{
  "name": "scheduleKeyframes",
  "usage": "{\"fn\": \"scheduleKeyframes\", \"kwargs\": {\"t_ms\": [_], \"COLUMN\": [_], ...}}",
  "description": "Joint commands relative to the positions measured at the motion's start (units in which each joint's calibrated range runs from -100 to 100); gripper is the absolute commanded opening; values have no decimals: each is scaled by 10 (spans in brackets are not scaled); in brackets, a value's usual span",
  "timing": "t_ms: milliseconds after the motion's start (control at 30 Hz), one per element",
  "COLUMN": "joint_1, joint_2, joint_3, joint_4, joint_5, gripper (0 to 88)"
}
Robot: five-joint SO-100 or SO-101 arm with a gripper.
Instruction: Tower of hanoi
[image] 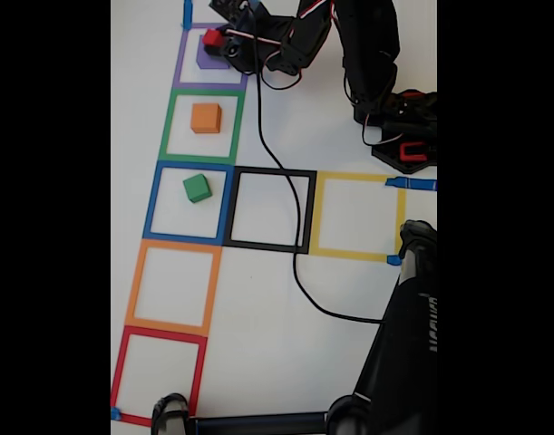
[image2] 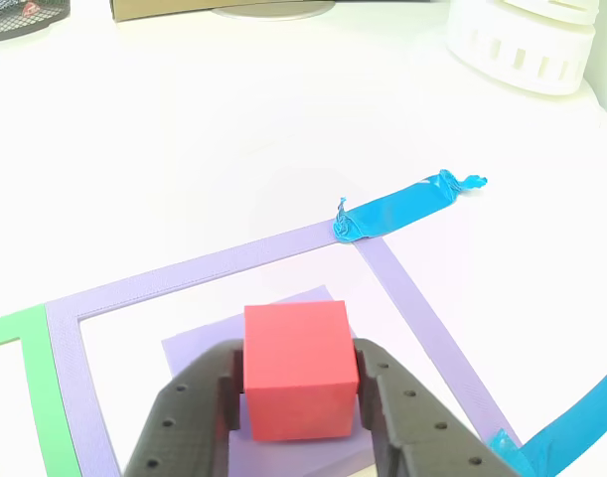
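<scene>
- I count four cubes on the white table: a small red cube, a larger flat purple block under it, an orange cube and a small green cube.
- The black two-finger gripper has its fingers pressed against the left and right faces of the red cube, pinching it; the cube sits over the purple block, though I cannot tell whether the two touch.
- In the fixed view the red cube and gripper sit over the purple block inside the purple tape square at the top of the column.
- I count seven tape squares: purple, green, blue, orange and red in a column, with a black one and a yellow one running off to the right of the blue.
- The orange cube lies alone in the green square, the green cube alone in the blue square.
- Several strips of crumpled blue tape mark spots; one lies at the purple square's far corner, another by the yellow square.
- A black cable trails across the black square.
- A black stand at lower right carries white lettering too blurred for me to read.
</scene>
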Motion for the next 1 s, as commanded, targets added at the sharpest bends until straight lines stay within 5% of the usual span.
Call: {"fn": "scheduleKeyframes", "kwargs": {"t_ms": [0, 967], "joint_1": [-1, -7], "joint_2": [-1, -90], "joint_3": [-16, 18], "joint_4": [-21, 14], "joint_5": [5, 5], "gripper": [46, 148]}}
